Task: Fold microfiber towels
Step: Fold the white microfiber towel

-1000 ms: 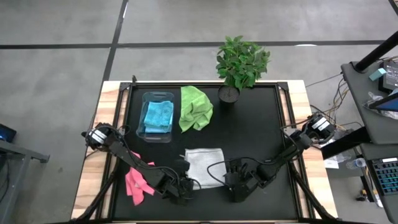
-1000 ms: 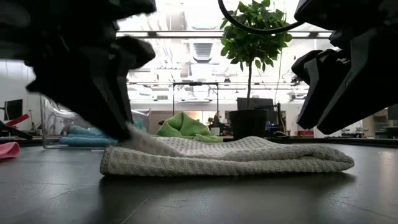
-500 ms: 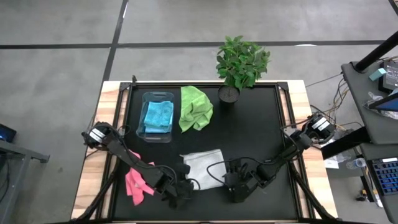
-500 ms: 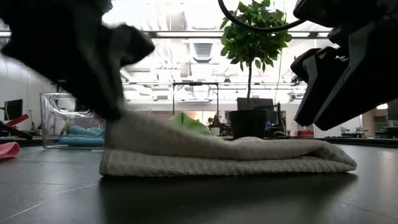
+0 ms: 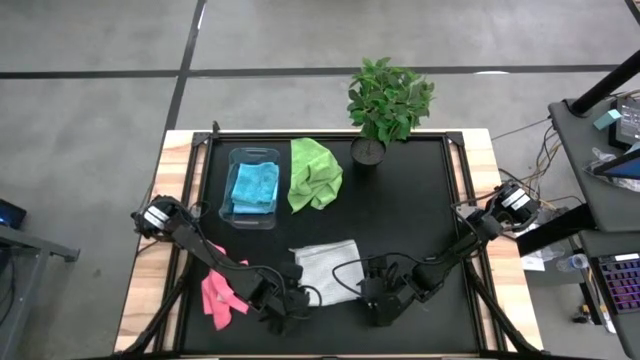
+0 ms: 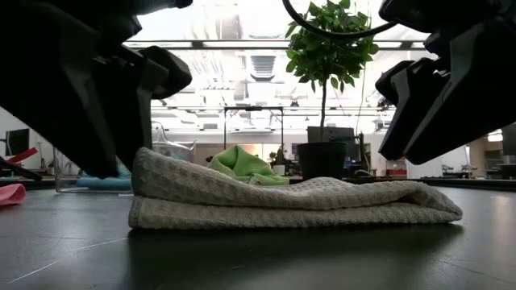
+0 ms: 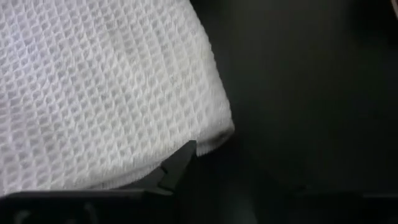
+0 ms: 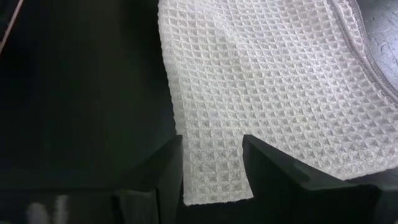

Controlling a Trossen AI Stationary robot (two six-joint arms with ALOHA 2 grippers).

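A pale grey-white waffle towel [image 5: 328,268] lies folded in two layers on the black mat near the table's front edge. Its upper layer rests puffed on the lower one at the left end [image 6: 153,169]. My left gripper [image 5: 288,302] stands open at the towel's near left corner [image 7: 214,137]. My right gripper [image 5: 383,298] hangs open just above the near right corner [image 8: 214,174], which shows flat through the gap between its fingers. My left gripper has one fingertip [image 7: 183,158] overlapping the towel's edge beside the corner. I cannot tell whether it touches the cloth. The towel lies on the mat under its own weight.
A pink towel [image 5: 220,295] lies at the mat's left edge beside the left arm. A crumpled lime green towel [image 5: 315,172] and a clear bin [image 5: 228,205] holding blue towels [image 5: 252,187] sit farther back. A potted plant [image 5: 385,100] stands at the far edge.
My left gripper raised the left end of the towel's upper layer a little, tipped, and then let it go. That end now lies bulged on the lower layer, and the lower layer and the right end have stayed put.
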